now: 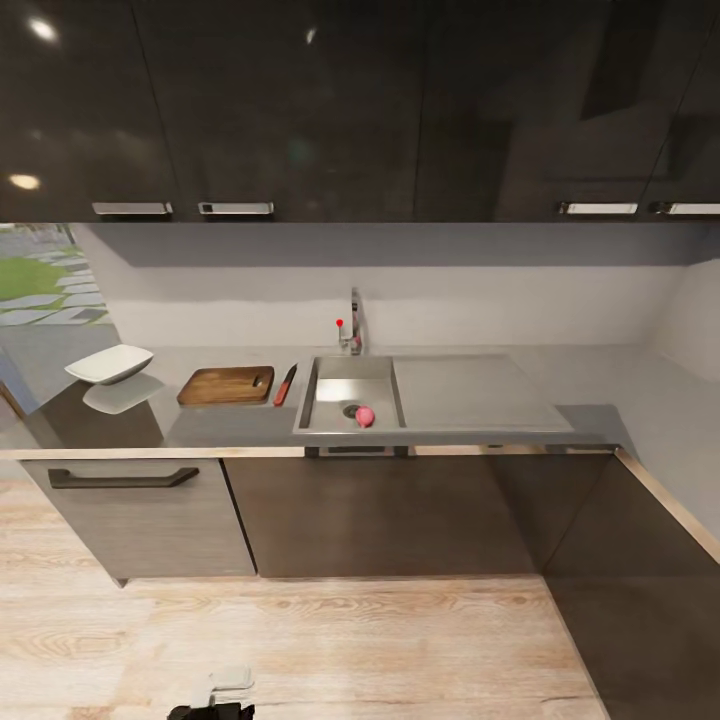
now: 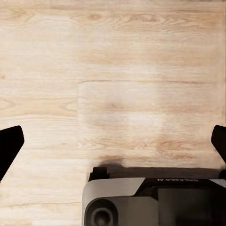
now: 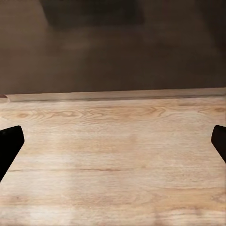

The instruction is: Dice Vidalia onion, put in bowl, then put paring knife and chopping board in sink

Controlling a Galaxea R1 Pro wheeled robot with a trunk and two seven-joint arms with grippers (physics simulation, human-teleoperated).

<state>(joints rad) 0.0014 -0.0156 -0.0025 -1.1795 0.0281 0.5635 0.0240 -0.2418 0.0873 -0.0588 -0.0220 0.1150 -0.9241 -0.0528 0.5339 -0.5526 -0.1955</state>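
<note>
1. Nearest, the left hand (image 2: 113, 146) hangs over the pale wooden floor (image 2: 117, 70), its two dark fingers (image 2: 9, 146) far apart at the edges of the left wrist view with nothing between them. Part of the robot's grey base (image 2: 141, 202) lies below it.
2. The right hand (image 3: 113, 143) is likewise spread wide and empty, its fingers (image 3: 9, 146) over the floor close to the foot of a dark cabinet front (image 3: 113, 47).
3. In the head view, a small piece of the robot (image 1: 225, 695) shows at the lower edge, well back from the kitchen units.
4. Beyond the floor stand the dark cabinets (image 1: 380, 510) and a grey drawer front (image 1: 140, 515) with a dark handle.
5. On the grey counter (image 1: 230, 425), from left to right: the white bowl (image 1: 110, 364), the chopping board (image 1: 227, 386) lying flat, and the paring knife (image 1: 285, 384) just beside the board's right end, between the board and the sink.
6. The sink (image 1: 325, 400) holds the Vidalia onion (image 1: 364, 416), a pinkish lump near the drain at the front of the basin. The drainboard (image 1: 470, 392) extends to its right.
7. Behind the basin rises the faucet (image 1: 354, 325) with its red knob, against the pale wall (image 1: 450, 300); dark glossy upper cabinets (image 1: 350, 110) hang above.
</note>
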